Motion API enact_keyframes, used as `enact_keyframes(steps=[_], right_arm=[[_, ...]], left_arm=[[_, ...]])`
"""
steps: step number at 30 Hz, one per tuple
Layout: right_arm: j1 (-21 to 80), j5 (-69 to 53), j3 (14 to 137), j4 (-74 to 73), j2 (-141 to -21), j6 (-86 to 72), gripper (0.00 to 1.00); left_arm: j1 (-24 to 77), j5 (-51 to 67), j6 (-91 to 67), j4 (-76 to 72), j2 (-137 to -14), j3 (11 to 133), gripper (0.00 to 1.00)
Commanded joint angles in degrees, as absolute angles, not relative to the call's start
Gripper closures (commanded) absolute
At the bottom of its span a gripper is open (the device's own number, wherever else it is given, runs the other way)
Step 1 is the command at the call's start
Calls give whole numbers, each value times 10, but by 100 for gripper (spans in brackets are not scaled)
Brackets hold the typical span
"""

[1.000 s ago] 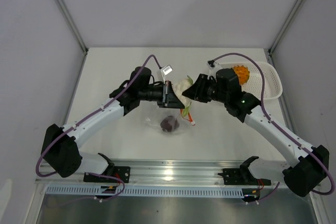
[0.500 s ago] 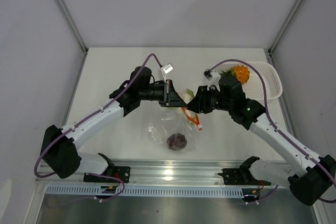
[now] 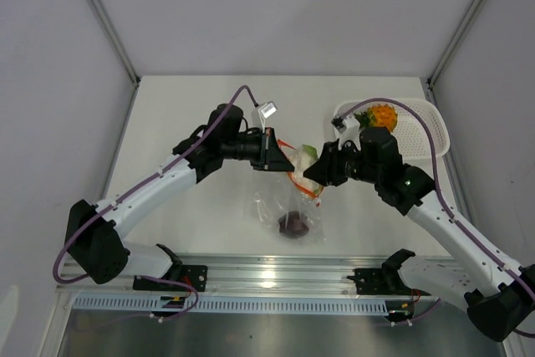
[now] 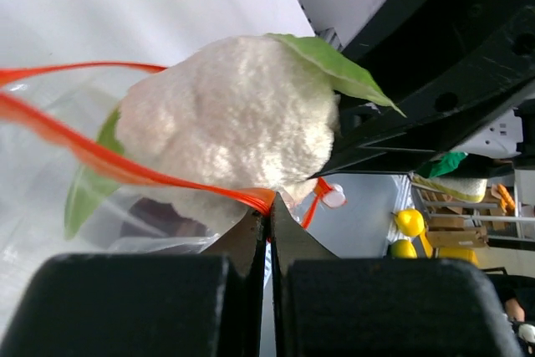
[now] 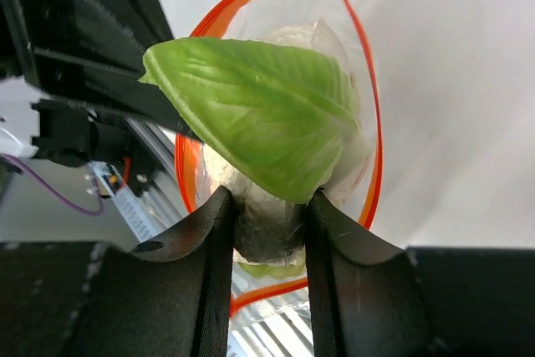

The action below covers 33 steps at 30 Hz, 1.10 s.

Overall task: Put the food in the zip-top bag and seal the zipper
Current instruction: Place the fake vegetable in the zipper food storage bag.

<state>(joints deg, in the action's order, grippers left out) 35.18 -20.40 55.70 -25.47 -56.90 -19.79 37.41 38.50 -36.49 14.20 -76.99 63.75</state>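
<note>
The clear zip-top bag point(image 3: 288, 206) hangs above the table with the dark red-purple fruit point(image 3: 292, 224) at its bottom. My left gripper point(image 3: 274, 154) is shut on the red-orange zipper point(image 4: 134, 169) strip, holding the mouth up. My right gripper point(image 3: 312, 175) is shut on the white and pale-green vegetable piece point(image 5: 276, 127), holding it in the bag's open mouth point(image 5: 368, 123). The vegetable also shows in the left wrist view point(image 4: 230, 127), half past the zipper. The orange pineapple point(image 3: 380, 116) lies in the white basket.
The white perforated basket point(image 3: 426, 131) stands at the back right of the table. Grey walls close in the left, back and right. A metal rail point(image 3: 276, 277) runs along the near edge by the arm bases.
My right gripper has carried the vegetable piece nearer and slightly right, at the bag's mouth. The bag, held by my left gripper, has swung right and nearer, the red-purple fruit sliding to its bottom.
</note>
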Motion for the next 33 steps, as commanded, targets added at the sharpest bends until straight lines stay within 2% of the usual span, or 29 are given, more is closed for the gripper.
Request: enact_keyframes(steps=[1, 6, 16, 21, 26, 29, 30, 33], right_arm=[[370, -281, 571, -251, -519, -144, 100], [373, -368, 568, -273, -540, -111, 100], [397, -310, 571, -272, -583, -133, 100], [403, -259, 590, -280, -630, -219, 99], [395, -295, 599, -258, -648, -335, 91], [368, -378, 580, -208, -666, -409, 92], [366, -380, 581, -206, -670, -417, 90], [366, -314, 596, -237, -673, -378, 46]], left_arm=[[362, 287, -318, 171, -794, 656, 100], [363, 298, -322, 169, -806, 671, 99], [365, 339, -333, 146, -795, 676, 100], [371, 351, -340, 119, -767, 663, 99], [375, 347, -338, 108, -749, 659, 99], [381, 343, -341, 87, -738, 652, 99], [383, 345, -341, 86, -737, 652, 99], [388, 346, -342, 91, -734, 657, 100]])
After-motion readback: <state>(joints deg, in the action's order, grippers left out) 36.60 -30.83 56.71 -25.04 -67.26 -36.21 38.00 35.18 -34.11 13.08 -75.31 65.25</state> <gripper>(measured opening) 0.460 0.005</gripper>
